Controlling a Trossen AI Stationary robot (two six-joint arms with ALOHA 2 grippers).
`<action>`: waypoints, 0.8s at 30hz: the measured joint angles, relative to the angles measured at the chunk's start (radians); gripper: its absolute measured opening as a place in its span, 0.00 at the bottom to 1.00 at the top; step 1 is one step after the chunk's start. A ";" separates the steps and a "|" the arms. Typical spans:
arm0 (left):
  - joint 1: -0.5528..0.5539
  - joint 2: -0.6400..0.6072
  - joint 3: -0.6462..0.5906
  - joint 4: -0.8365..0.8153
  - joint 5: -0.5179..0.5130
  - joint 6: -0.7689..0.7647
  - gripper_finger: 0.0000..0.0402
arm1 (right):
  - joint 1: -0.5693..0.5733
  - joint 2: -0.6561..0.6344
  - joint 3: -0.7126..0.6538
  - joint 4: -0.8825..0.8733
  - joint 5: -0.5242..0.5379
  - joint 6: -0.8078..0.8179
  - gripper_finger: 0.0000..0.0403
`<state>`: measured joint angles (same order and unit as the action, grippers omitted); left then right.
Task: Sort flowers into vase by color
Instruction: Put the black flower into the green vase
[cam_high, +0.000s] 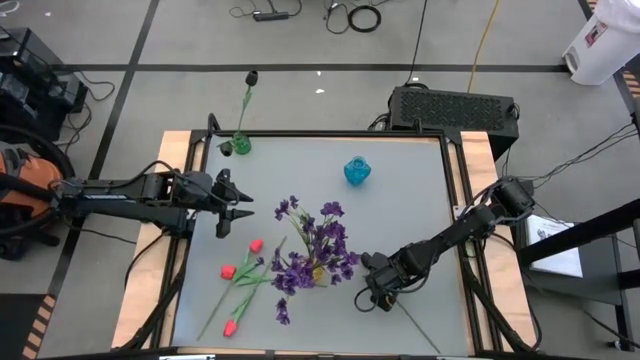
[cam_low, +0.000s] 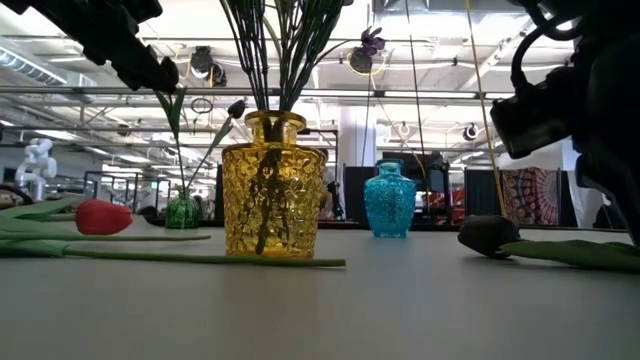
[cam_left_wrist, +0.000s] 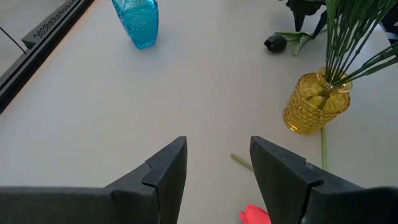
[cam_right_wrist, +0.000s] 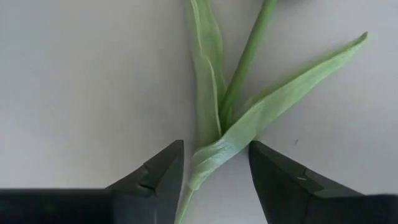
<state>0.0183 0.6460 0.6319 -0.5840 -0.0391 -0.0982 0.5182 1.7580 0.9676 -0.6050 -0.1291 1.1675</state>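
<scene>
Green stem and leaves lie between the right claw's parted fingers, not clearly gripped; its black bloom rests on the surface, the stem end hidden. Left claw hangs released. Three red tulips; three vases: yellow, blue, green.

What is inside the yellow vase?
The yellow vase holds a bunch of thin green stems carrying purple flowers. Through the glass the stems show only dimly; the bottom of the vase can be seen clearly.

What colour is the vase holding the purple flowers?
Yellow, amber-toned textured glass vase; the low view shows it best.
</scene>
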 joint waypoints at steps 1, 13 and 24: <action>0.000 0.000 0.000 0.000 0.000 0.000 0.45 | 0.000 0.000 0.003 -0.002 0.000 0.000 0.41; 0.000 0.000 0.000 0.000 0.000 0.000 0.45 | 0.000 0.003 0.007 0.011 -0.004 0.000 0.15; 0.000 0.000 0.000 0.000 -0.001 0.000 0.45 | 0.000 0.002 0.008 0.016 -0.008 -0.002 0.01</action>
<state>0.0183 0.6460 0.6319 -0.5838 -0.0399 -0.0982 0.5186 1.7597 0.9760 -0.5891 -0.1368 1.1656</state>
